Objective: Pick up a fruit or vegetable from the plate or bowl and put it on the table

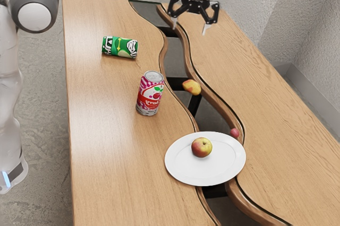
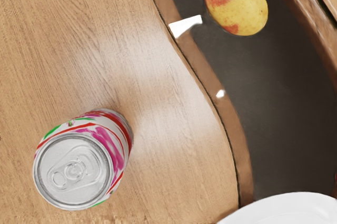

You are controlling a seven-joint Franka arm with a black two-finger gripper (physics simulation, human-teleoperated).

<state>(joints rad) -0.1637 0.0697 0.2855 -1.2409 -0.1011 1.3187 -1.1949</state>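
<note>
Red and yellow, your apple (image 1: 202, 147) sits on the white plate (image 1: 176, 168) at the near part of the table (image 1: 106, 130). Your gripper (image 1: 189, 26) hangs above the table, its jaws spread apart. Just beside the plate, on the exterior view's right, you have a small reddish fruit (image 1: 235, 132). Farther off, a yellow-and-red fruit (image 1: 192, 87) lies on the dark strip (image 2: 279, 92). To the exterior view's left of that strip, you see a pink-and-white can (image 1: 150, 93) upright and, farther away, a green can (image 1: 120, 47) on its side.
</note>
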